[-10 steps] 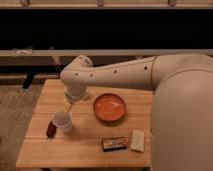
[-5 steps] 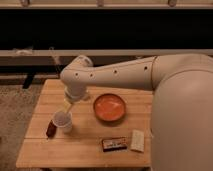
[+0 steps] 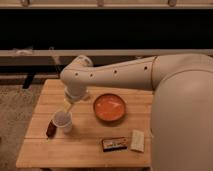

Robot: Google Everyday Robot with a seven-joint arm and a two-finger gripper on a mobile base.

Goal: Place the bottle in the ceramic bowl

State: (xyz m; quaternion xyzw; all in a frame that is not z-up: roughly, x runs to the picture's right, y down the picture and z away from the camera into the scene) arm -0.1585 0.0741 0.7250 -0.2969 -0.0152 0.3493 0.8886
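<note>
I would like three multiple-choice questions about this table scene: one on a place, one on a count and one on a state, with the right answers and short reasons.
1. Where is the gripper?
A) over the ceramic bowl
B) just above the white paper cup
C) down by the floor

2. How many things lie flat near the front edge of the table?
A) one
B) two
C) four

3. In what state is the ceramic bowl?
A) upright, with nothing in it
B) upside down
C) holding the white paper cup

Answers:
1 B: the gripper hangs over the white paper cup, picture-left of the ceramic bowl.
2 B: a dark packet and a pale packet lie side by side.
3 A: only its orange inside shows.
</note>
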